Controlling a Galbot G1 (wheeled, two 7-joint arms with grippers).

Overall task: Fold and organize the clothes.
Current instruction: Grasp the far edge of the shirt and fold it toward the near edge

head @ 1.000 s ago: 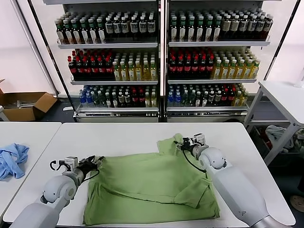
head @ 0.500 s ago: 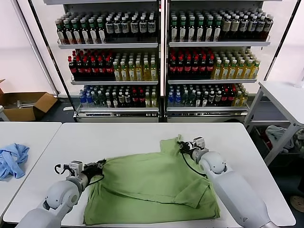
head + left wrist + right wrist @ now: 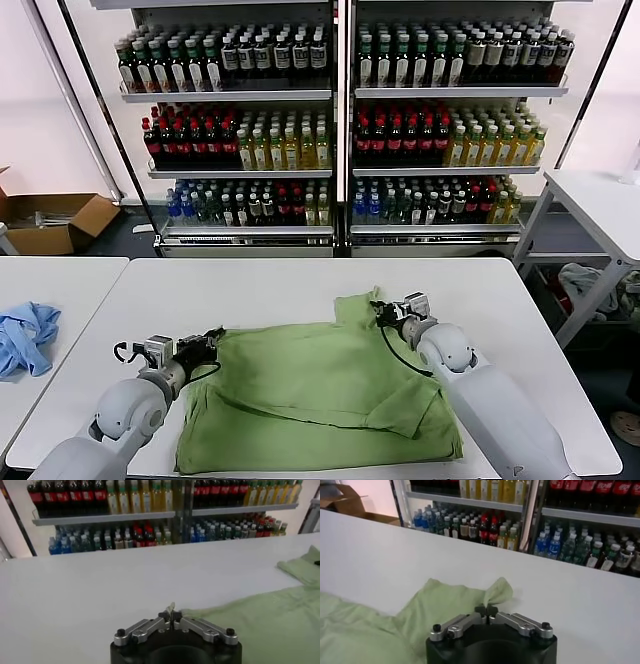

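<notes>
Shelves: You see tall drink shelves point(image 3: 340, 120) at the back, past the table. They are full of bottles point(image 3: 250, 140) in rows, dark ones, red ones, yellow ones and blue ones.

Table: You have a big white table point(image 3: 250, 285) in front of you. The shirt lies on it.

Side tables: You can see another white table point(image 3: 60, 285) on your left and one more point(image 3: 600, 205) far on your right.

Shirt: Your light green shirt point(image 3: 320, 390) lies spread on the near half of the big table, between your two arms. It has some folds in it. One flap lies turned over near its right side. The edge by your left gripper is lifted a little. A small bunched bit sticks up at the far right corner.

Box: You see a brown cardboard box point(image 3: 55, 220) on the floor, far left.

Blue cloth: A small light blue garment point(image 3: 25, 338) sits crumpled on the left table, well apart from the shirt.

Left gripper: Your left gripper point(image 3: 172, 614) is low over the table at the shirt's left edge. Its fingers are pressed together and they pinch that edge of the shirt.

Right gripper: Your right gripper point(image 3: 486, 611) is at the shirt's far right corner. Its fingers are pressed together and they pinch the bunched green cloth there.
</notes>
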